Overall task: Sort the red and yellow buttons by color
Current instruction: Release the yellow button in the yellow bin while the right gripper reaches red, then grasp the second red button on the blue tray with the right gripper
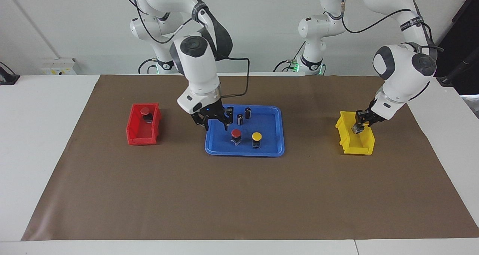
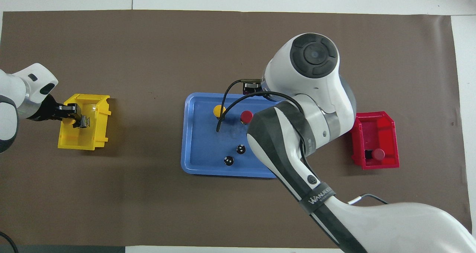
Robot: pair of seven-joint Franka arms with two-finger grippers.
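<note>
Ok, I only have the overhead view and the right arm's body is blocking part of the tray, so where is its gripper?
Observer: The right gripper hangs well above the blue tray, at the tray's end toward the right arm, nearer the red button than the two dark cylinders.
Operator: Is it carrying anything?
Observer: No. Its fingers are spread with nothing between them.
Operator: Has it got to the red button on the tray?
Observer: No. That red button stands upright on the tray, apart from the fingers.
</note>
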